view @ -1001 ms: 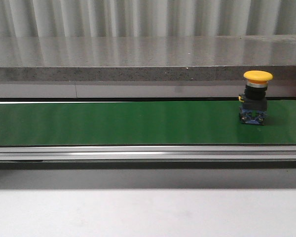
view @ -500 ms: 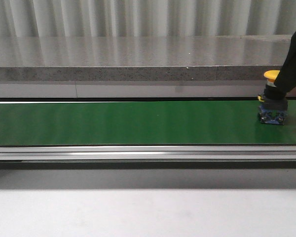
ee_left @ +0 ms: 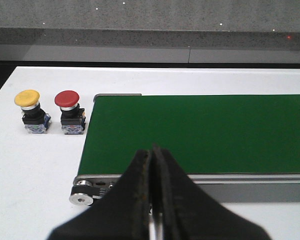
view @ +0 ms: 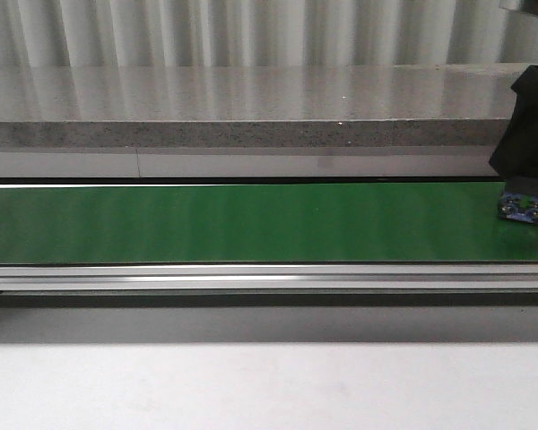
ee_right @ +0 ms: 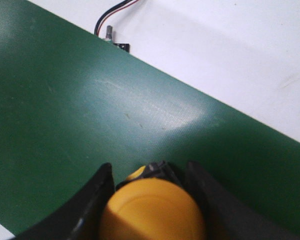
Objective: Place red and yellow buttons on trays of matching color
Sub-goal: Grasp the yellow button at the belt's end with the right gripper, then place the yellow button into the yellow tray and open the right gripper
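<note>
Here, your left tool [ee_left: 151,200] sits with its two fingers pressed together, gripping nothing, high above the table. Beyond it, on the white surface [ee_left: 35,165] beside the near end of the green belt, two buttons stand upright side by side, apart from each other: a yellow-capped one [ee_left: 30,111] farther from the belt and a red button [ee_left: 69,112] close to the belt's edge.

Your right tool [ee_right: 151,200] has a finger on each side of another yellow button [ee_right: 152,210], whose cap fills the gap between them; you cannot tell whether the fingers actually touch it. That button stands on the belt at its far right end in the front view, where only its blue base [view: 523,208] shows under the dark arm.
</note>
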